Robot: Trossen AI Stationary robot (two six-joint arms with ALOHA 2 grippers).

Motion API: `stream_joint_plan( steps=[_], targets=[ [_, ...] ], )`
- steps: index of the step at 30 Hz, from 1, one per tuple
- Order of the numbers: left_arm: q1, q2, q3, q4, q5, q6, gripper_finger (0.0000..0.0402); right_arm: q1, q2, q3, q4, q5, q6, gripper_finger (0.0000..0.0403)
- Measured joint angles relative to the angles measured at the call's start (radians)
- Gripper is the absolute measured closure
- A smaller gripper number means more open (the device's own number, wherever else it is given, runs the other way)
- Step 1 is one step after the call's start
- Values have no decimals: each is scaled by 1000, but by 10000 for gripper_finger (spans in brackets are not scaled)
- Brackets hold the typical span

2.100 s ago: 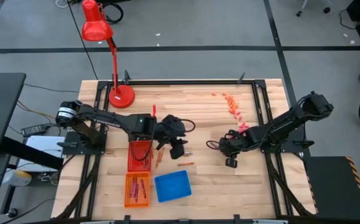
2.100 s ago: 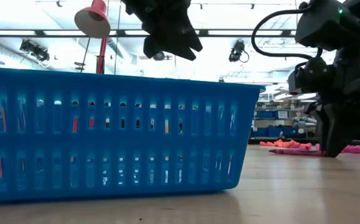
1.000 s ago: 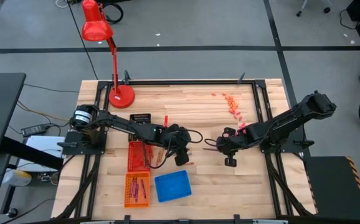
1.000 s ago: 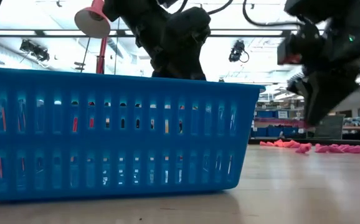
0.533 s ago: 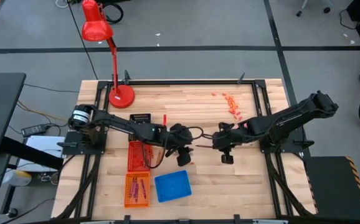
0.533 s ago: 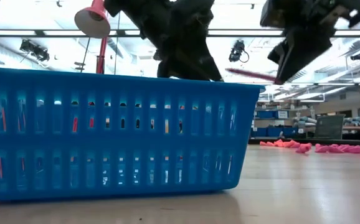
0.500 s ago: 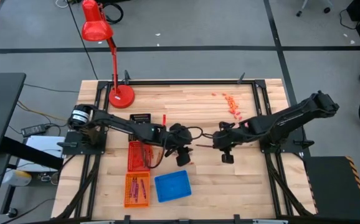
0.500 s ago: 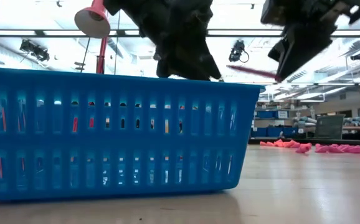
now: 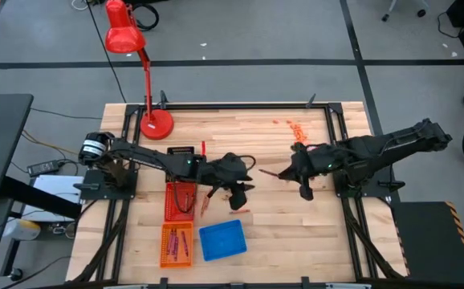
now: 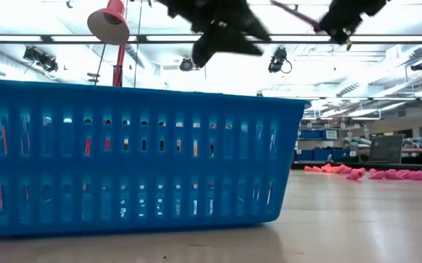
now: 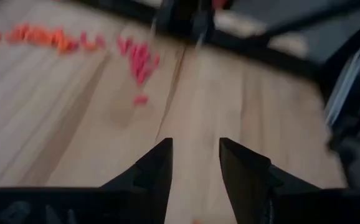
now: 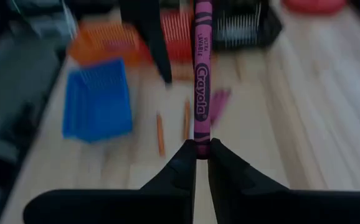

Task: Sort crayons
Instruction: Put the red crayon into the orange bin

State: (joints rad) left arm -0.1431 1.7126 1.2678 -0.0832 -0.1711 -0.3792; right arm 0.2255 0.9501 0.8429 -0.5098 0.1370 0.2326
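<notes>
gripping a magenta crayon [image 12: 200,81] by its end, the right hand [image 12: 201,152] is clenched on it above the middle of the tabletop [image 9: 280,233], the stick pointing toward the left arm. the left hand [image 11: 194,163] hovers just beside the red basket [image 9: 180,201] with its fingers [image 11: 157,168] parted and nothing between them. loose crayons [image 12: 174,127] lie on the wood near the blue basket [image 9: 221,239], others sit in the orange basket [image 9: 177,245], and pink and orange bits [image 11: 139,62] are scattered farther off.

Magenta crayon [image 12: 201,74] (black label lettering); blue basket [image 10: 138,157]; red lamp [image 9: 128,36].
</notes>
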Motion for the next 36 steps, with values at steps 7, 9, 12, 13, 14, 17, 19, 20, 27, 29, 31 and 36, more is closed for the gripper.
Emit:
stream_joint_plan(
  steps=[7, 9, 12, 13, 14, 17, 19, 20, 27, 29, 31, 36],
  targets=[
    [19, -8, 1, 283, 0, -21, 260, -19, -98, -1, 123, -3, 3, 367],
    [27, -13, 1, 353, -7, -21, 260, -26, -134, -1, 143, 0, 10, 367],
    [37, -16, 1, 476, -45, -12, 260, -47, -174, -1, 168, 1, 14, 367],
    [42, -16, 1, 516, -51, -1, 260, -55, -183, -1, 168, 1, 20, 367],
    [46, -16, 2, 543, -60, 10, 260, -64, -188, -1, 176, 1, 27, 366],
    [64, -16, 2, 581, -79, 23, 260, -82, -192, -1, 180, 1, 58, 366],
    [75, -16, 2, 589, -82, 15, 260, -88, -183, -1, 190, -2, 84, 366],
    [81, -16, 1, 593, -83, 7, 260, -90, -176, -1, 187, -8, 93, 366],
    [100, -16, 2, 610, -86, -20, 260, -92, -116, -1, 232, -17, 138, 366],
    [101, -16, 1, 611, -87, -21, 260, -98, -109, -1, 250, -5, 140, 366],
    [101, -16, 1, 612, -91, -21, 260, -105, -106, -1, 269, -4, 140, 366],
    [99, -15, 1, 608, -90, -21, 260, -120, -113, -1, 316, -4, 135, 366]
  ],
)
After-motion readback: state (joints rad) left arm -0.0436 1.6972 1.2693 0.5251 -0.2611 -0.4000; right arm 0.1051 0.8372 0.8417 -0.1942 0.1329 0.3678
